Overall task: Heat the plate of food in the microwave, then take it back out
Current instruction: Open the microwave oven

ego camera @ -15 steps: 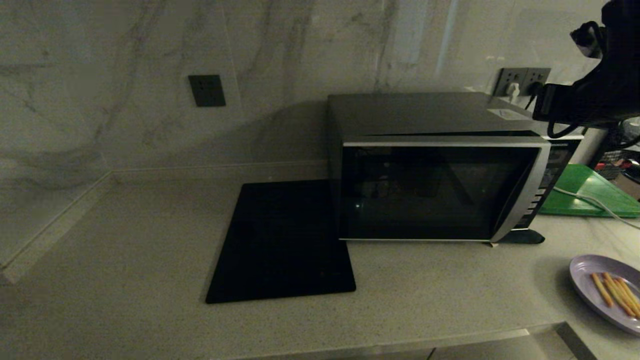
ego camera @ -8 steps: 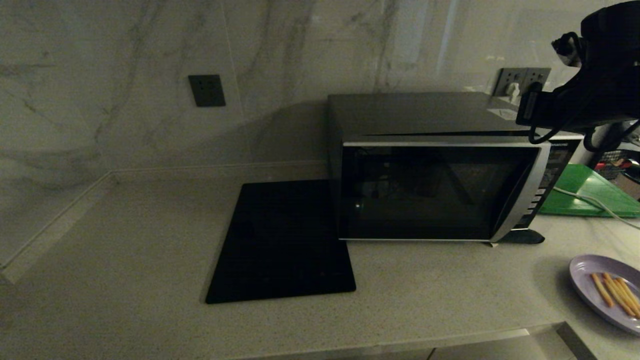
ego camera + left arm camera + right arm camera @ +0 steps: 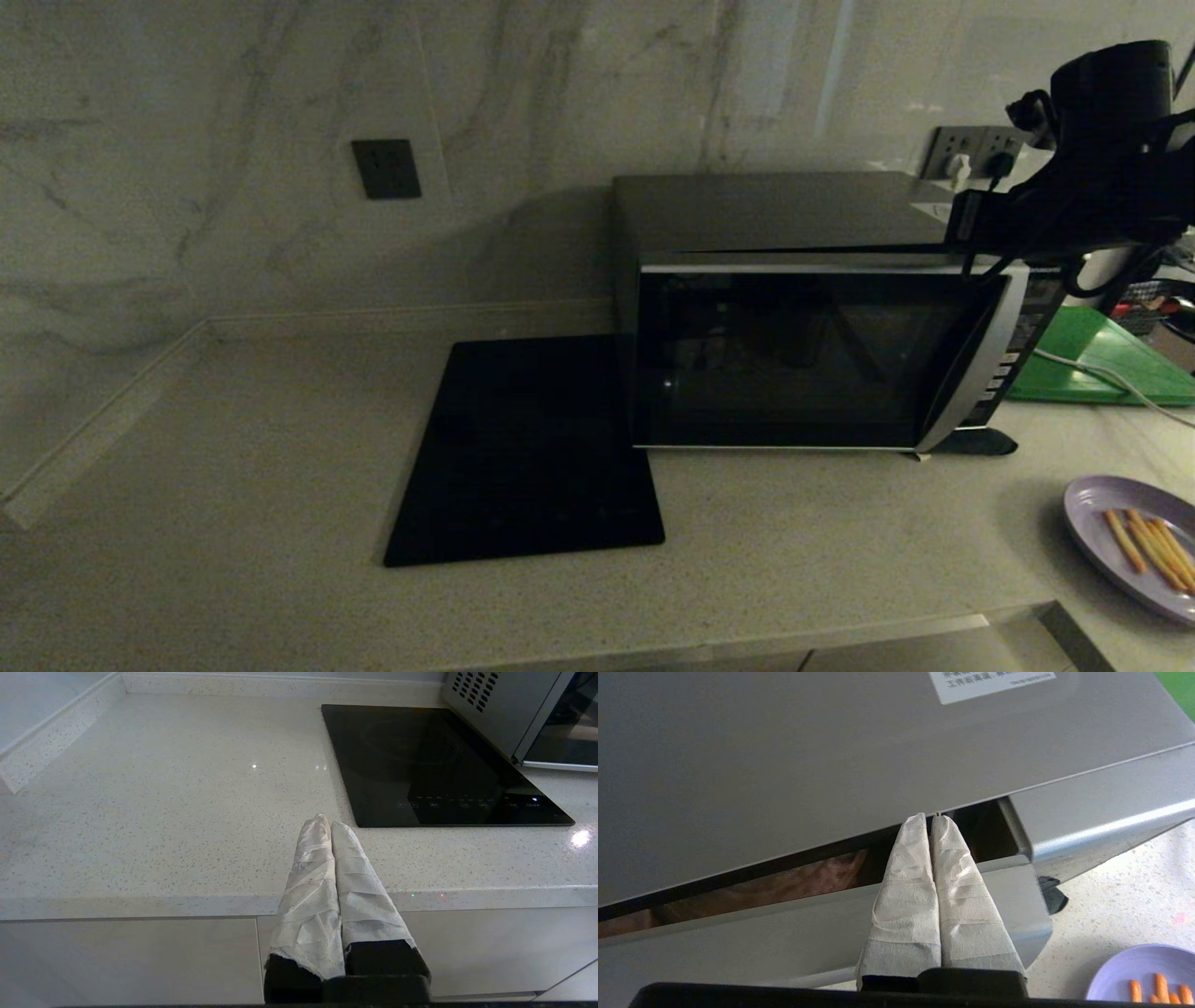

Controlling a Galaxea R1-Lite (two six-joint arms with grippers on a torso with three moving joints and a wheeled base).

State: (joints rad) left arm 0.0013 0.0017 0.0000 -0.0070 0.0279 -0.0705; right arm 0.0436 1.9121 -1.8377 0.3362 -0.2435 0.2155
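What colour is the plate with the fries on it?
Pale lavender; the plate of food shows best in the head view.

the plate of food is cut off by the head view's right edge, and again at the right wrist view's corner; the microwave interior stays too dark behind the glass to read; the right gripper fingertips are hidden from the head view behind its own arm.

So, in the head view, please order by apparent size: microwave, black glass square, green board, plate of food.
1. the microwave
2. the black glass square
3. the green board and the plate of food: they look alike in size, both are cut off by the picture's edge, and the plate lies nearer the camera, so I do not rank them.
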